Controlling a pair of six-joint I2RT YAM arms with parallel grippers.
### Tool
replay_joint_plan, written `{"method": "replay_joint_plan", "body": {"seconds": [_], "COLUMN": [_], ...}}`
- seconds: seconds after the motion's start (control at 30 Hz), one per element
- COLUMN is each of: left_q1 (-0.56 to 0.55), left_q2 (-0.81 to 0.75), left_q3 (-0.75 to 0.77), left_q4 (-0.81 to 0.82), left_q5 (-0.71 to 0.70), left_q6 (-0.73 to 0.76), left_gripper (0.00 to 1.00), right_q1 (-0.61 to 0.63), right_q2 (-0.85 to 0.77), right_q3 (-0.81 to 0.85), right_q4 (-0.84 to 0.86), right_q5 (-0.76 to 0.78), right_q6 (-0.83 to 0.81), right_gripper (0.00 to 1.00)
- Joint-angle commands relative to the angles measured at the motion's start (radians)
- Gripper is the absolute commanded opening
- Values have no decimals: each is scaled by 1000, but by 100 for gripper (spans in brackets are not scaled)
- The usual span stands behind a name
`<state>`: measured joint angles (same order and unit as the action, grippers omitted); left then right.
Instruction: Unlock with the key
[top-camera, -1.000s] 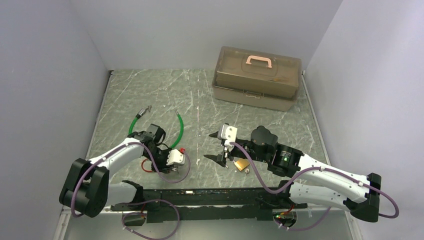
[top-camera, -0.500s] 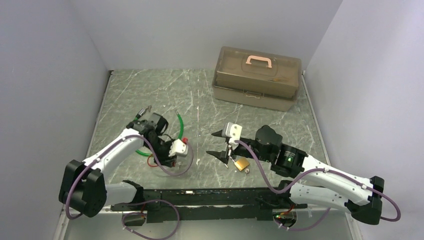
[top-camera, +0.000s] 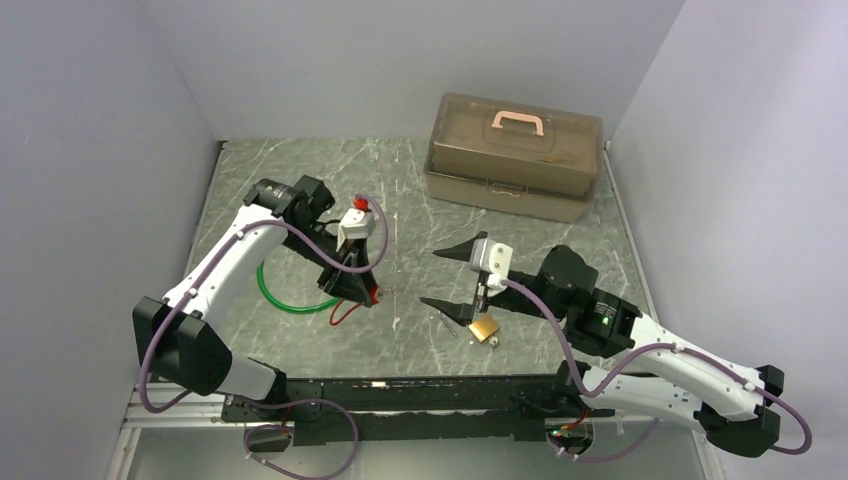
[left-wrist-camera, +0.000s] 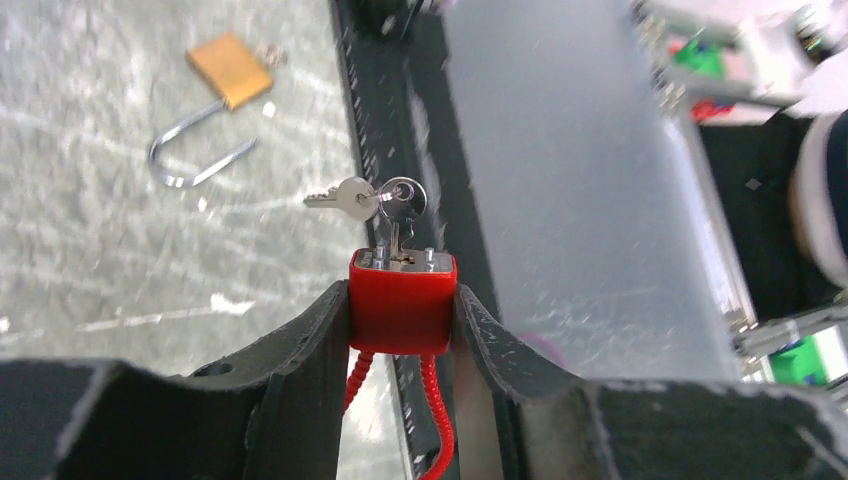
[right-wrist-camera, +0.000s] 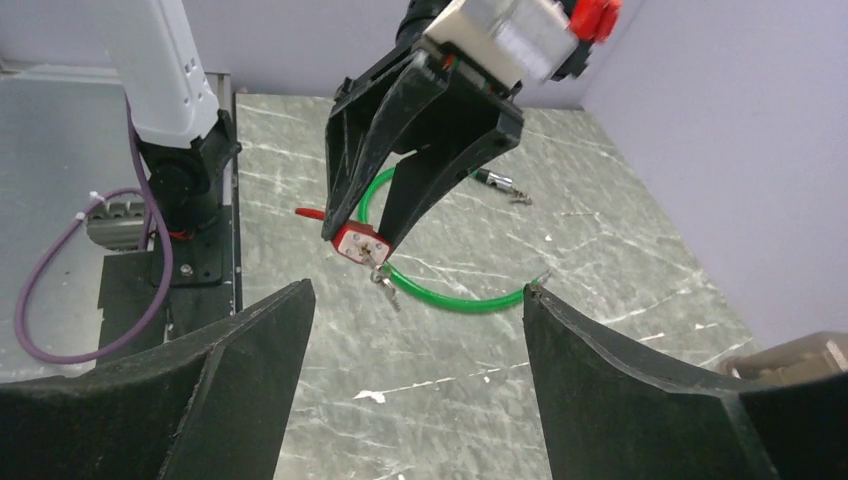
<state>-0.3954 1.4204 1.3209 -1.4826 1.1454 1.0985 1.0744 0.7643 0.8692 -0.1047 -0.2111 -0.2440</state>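
My left gripper (top-camera: 366, 291) is shut on a small red padlock (left-wrist-camera: 402, 302) with a red cable shackle and holds it above the table. A silver key (left-wrist-camera: 397, 205) sits in the lock's keyhole, and a second key (left-wrist-camera: 338, 197) hangs from the same ring. In the right wrist view the red padlock (right-wrist-camera: 357, 243) and its keys (right-wrist-camera: 384, 283) hang straight ahead of my right gripper (right-wrist-camera: 417, 290), which is open and empty. In the top view the right gripper (top-camera: 432, 278) faces the left one across a gap. A brass padlock (top-camera: 484, 328) lies under the right gripper, its shackle (left-wrist-camera: 190, 165) looking open.
A green cable loop (top-camera: 290, 301) lies on the table under the left arm. A brown toolbox (top-camera: 514, 155) with a pink handle stands at the back right. The black base rail (top-camera: 400, 395) runs along the table's near edge. Grey walls close in both sides.
My left arm has lifted the red padlock off the table and swung it up and right, pointing it at the right gripper. My right gripper has risen a little, still open.
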Motion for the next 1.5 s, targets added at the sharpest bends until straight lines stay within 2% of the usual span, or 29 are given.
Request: {"method": "replay_joint_plan", "body": {"seconds": [0.0,0.2,0.47,0.77,0.93,1.03,1.13,1.23,1.47], "left_q1": [4,4,1,0,-6,-8,-8,-8,-8], "left_q2": [-27,-36,-76,-109,-136,-149,-160,-166,-172], "left_q3": [111,154,164,218,200,188,188,190,187], "left_q4": [-93,-92,-92,-87,-85,-79,-68,-67,-67], "left_q5": [321,526,595,617,617,617,618,617,617], "left_q6": [-79,-138,-163,-191,-179,-180,-193,-191,-180], "left_gripper": [6,5,4,4,4,4,4,4,4], "right_q1": [-4,-10,-27,-37,-51,-54,-54,-54,-53], "right_q2": [10,36,122,220,255,266,272,270,289], "right_q3": [102,221,332,412,471,479,464,437,407], "right_q4": [-31,-100,-136,-179,-238,-238,-213,-172,-85], "right_q5": [-73,-169,-313,-422,-459,-463,-453,-449,-456], "right_q6": [-71,-152,-207,-254,-284,-282,-268,-244,-211], "right_gripper": [80,81,78,63,50,51,61,65,66]}}
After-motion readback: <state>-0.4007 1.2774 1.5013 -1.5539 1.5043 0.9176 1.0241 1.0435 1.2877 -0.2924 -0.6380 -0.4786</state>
